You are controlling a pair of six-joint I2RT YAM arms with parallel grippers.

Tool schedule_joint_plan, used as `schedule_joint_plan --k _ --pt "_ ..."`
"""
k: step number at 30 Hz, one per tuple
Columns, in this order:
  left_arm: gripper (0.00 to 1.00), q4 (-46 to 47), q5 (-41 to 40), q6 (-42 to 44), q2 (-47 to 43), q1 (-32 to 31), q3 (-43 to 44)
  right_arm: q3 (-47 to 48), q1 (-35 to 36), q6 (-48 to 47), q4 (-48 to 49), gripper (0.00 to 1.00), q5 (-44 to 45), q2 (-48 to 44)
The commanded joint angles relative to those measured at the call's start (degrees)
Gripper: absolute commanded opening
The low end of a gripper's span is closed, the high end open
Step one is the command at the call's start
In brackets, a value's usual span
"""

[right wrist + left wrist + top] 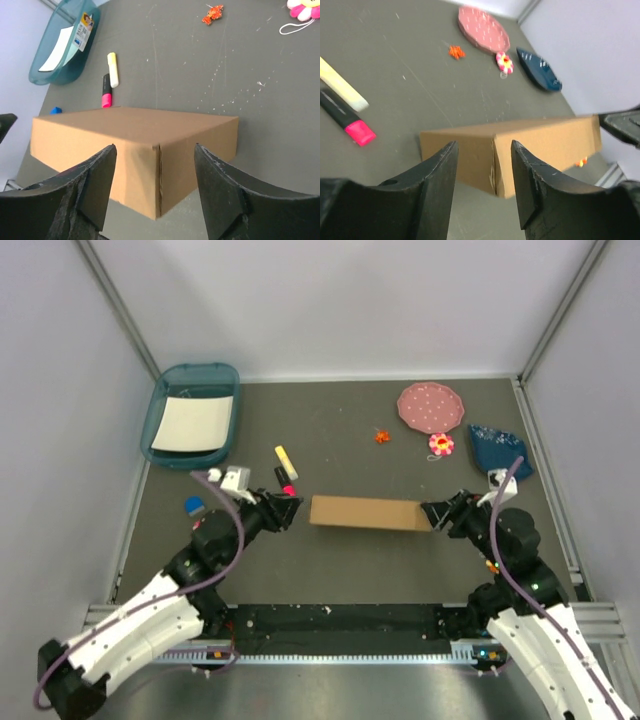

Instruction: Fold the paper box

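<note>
The plain brown corrugated-cardboard paper box (365,512) stands closed on a narrow edge in the middle of the dark grey worktop (340,445). The left end effector (290,508) sits just off the box's left end with its fingers apart and nothing between them. The right end effector (432,512) is at the box's right end, fingers likewise spread; I cannot tell whether it touches the box. Beyond the box's left end lie a yellow marker (286,461) and a black-and-pink highlighter (287,483). Farther back on that side stands a teal plastic tray (190,376).
</note>
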Motion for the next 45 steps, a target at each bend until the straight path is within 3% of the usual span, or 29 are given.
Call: schedule_joint_plan --k 1,9,20,28,32,38,45 --pt "0.55 -6.6 -8.8 3.2 -9.0 0.1 1.8 7.5 0.5 0.6 -5.3 0.66 2.0 -1.3" --pt "0.59 -12.5 -12.2 2.3 -10.8 0.1 4.0 8.0 0.5 0.8 -7.5 0.68 4.3 -0.6" --pt "0.6 -12.4 4.4 -9.1 1.5 0.1 -1.9 -0.9 0.4 4.9 -9.4 0.71 -5.7 6.8" --pt "0.62 -11.2 11.5 -11.5 1.7 -0.1 -6.9 -2.1 3.0 6.1 -9.1 0.74 -4.6 12.4" --pt "0.61 -4.9 15.1 -12.5 3.6 -0.9 -9.8 -7.0 3.2 7.7 -5.8 0.73 -4.6 12.2" --pt "0.58 -1.1 15.4 -9.6 12.3 -0.8 -8.1 -12.7 3.3 9.4 1.9 0.68 -5.5 12.2" --pt "0.46 3.1 11.1 -8.4 19.9 -0.7 -5.5 -14.2 3.2 9.2 11.2 0.5 -3.1 16.6"
